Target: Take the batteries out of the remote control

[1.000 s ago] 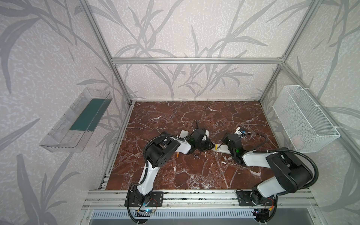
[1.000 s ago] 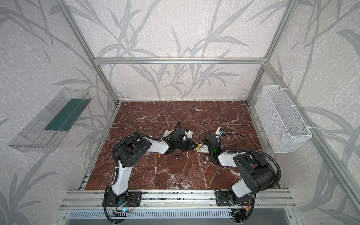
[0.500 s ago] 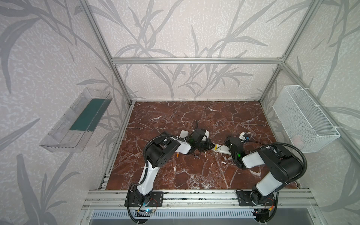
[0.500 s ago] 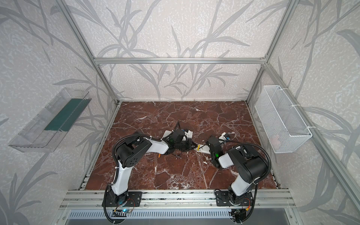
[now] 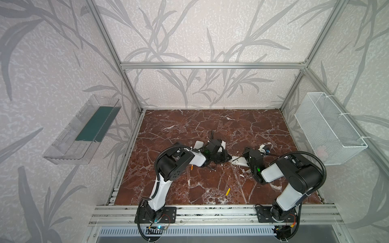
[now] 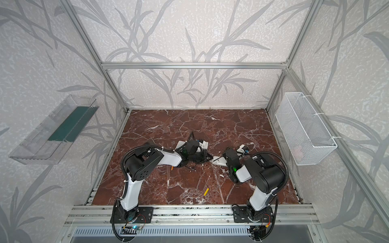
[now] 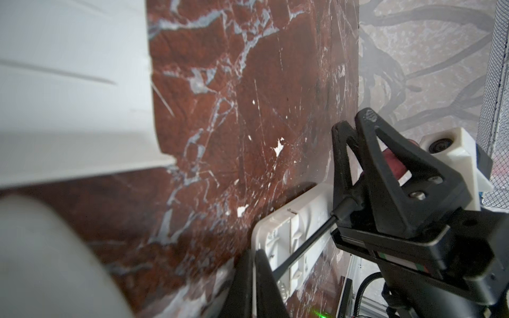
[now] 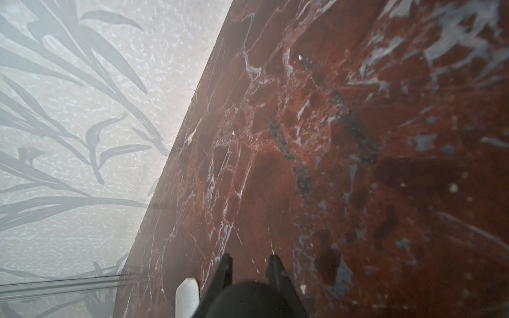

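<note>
A white remote control (image 5: 239, 161) (image 6: 219, 161) lies between both grippers, its battery compartment (image 7: 292, 242) open; no battery shows inside. My right gripper (image 5: 246, 150) (image 7: 355, 121) (image 8: 250, 257) is shut on a pink-handled screwdriver (image 7: 396, 165), whose black shaft (image 7: 308, 245) reaches into the compartment. My left gripper (image 5: 228, 157) (image 7: 256, 252) is shut, tips at the remote's end, a thin pale sliver between its fingers. A yellow battery (image 5: 228, 191) (image 6: 206, 191) lies near the front. An orange battery (image 5: 192, 167) (image 6: 172, 168) lies beside the left forearm.
White plastic pieces (image 5: 199, 144) (image 7: 74, 82) (image 8: 187, 297) lie around the left wrist. A small dark slim thing (image 6: 192, 167) lies by the left gripper. A wire basket (image 5: 328, 130) hangs on the right wall, a clear tray (image 5: 84, 130) on the left wall.
The right arm's elbow has swung inward toward the middle while its gripper stayed at the remote. The left arm has not moved.
</note>
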{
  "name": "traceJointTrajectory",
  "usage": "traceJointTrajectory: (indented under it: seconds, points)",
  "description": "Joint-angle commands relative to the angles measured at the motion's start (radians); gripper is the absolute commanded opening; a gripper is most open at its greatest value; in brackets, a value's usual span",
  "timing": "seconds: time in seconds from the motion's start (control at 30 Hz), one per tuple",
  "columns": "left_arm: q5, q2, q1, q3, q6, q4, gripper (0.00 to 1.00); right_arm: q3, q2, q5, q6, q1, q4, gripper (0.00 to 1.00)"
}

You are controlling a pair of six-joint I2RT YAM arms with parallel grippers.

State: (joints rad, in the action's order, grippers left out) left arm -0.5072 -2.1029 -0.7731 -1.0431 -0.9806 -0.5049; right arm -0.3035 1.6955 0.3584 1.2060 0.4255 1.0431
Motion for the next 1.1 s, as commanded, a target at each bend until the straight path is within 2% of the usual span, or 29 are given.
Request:
traceJointTrajectory:
  seconds: [0.0,0.17,0.3,0.53,0.77,0.87,0.93,1.07]
  points:
    - [0.012,0.029,0.012,0.003,0.047,0.116,0.09,-0.020,-0.050,-0.050,-0.067,0.013,-0.138,0.00]
    - [0.016,0.052,0.014,-0.013,0.088,0.157,0.10,-0.088,-0.159,-0.060,-0.187,0.014,-0.289,0.00]
    - [0.023,0.082,0.016,-0.032,0.129,0.203,0.11,-0.167,-0.268,-0.061,-0.316,0.014,-0.480,0.00]
    - [0.065,0.190,0.029,-0.090,0.283,0.369,0.15,-0.321,-0.450,-0.045,-0.533,0.001,-0.815,0.00]
    - [0.160,0.306,0.089,-0.120,0.452,0.544,0.19,-0.453,-0.530,-0.236,-0.676,-0.070,-1.237,0.00]
    - [0.181,0.348,0.130,-0.111,0.483,0.586,0.20,-0.464,-0.555,-0.258,-0.702,-0.088,-1.414,0.00]
    - [0.185,0.369,0.156,-0.100,0.491,0.599,0.20,-0.457,-0.563,-0.255,-0.718,-0.120,-1.495,0.00]
    - [0.190,0.401,0.199,-0.073,0.502,0.624,0.20,-0.466,-0.514,-0.317,-0.761,-0.250,-1.563,0.00]
